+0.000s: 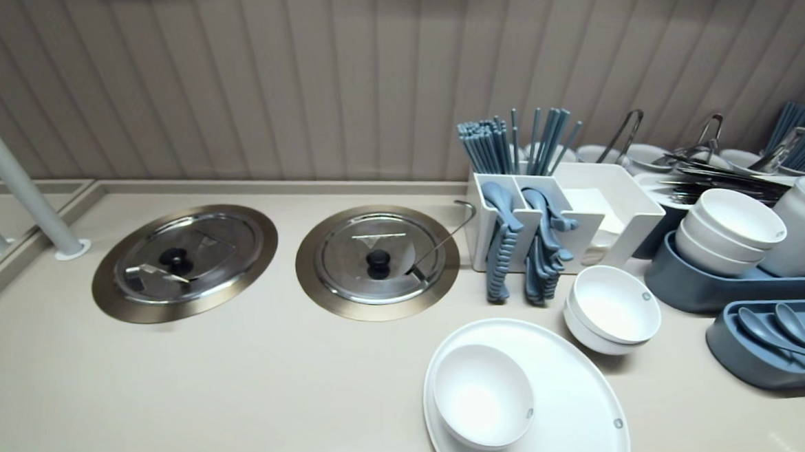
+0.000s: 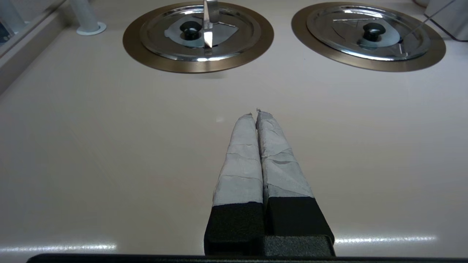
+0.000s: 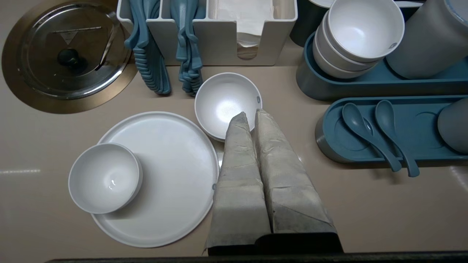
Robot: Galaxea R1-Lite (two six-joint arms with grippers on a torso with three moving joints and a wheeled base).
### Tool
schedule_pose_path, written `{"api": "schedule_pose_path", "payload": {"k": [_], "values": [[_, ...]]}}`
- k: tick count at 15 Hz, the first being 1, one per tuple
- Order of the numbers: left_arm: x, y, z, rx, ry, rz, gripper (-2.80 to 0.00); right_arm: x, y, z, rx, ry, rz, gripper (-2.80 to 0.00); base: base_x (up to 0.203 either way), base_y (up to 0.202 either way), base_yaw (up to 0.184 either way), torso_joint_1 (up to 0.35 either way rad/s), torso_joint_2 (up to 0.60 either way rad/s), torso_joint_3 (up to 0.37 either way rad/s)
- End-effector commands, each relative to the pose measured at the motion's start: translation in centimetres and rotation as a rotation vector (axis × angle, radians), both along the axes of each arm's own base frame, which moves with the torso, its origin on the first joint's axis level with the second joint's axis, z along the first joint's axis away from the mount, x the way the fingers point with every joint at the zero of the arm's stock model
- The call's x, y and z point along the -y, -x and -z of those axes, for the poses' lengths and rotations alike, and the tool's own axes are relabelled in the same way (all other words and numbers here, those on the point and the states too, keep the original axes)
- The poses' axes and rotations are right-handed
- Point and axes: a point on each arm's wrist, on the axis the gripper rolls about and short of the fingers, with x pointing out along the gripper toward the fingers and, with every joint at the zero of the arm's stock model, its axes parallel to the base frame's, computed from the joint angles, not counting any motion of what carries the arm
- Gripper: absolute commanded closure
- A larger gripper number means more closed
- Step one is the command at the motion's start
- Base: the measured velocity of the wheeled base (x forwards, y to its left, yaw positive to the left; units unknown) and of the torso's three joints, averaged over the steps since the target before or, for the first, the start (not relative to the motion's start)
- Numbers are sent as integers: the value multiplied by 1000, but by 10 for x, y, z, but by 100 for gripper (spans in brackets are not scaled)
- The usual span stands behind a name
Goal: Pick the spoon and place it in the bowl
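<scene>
Neither arm shows in the head view. My right gripper (image 3: 250, 112) is shut and holds nothing; it hangs above the counter with its tips over the near rim of a stack of white bowls (image 3: 223, 102) (image 1: 613, 307). Beside that stack lies a large white plate (image 3: 172, 160) (image 1: 572, 407) with one white bowl (image 3: 105, 178) (image 1: 482, 394) standing on it. My left gripper (image 2: 255, 112) is shut and empty, parked low over bare counter, pointing at two round steel lids (image 2: 197, 31) (image 2: 369, 31).
Two steel lids (image 1: 183, 261) (image 1: 377, 258) sit flush in the counter. A white caddy (image 1: 604, 195) holds blue utensils and chopsticks. Blue trays at the right carry stacked bowls (image 1: 729, 229) and spoons (image 1: 776, 335). A white pole (image 1: 19, 178) stands at left.
</scene>
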Motion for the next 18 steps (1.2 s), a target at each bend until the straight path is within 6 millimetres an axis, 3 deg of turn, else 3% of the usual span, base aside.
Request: {"api": "schedule_pose_path", "payload": {"k": [1,12,18], "values": [[0,-1,2,-6,-9,-2,0,-1,-2,3,-16,8,3,0,0,0,0,0,0,0],[0,-1,2,-7,0,-1,0,-2,-5,10,-45,35,-5,0,0,0,0,0,0,0],[0,-1,2,-6,1,0,0,-3,-6,13,-58,43,-7,0,1,-165,1,4,-1,3]]}}
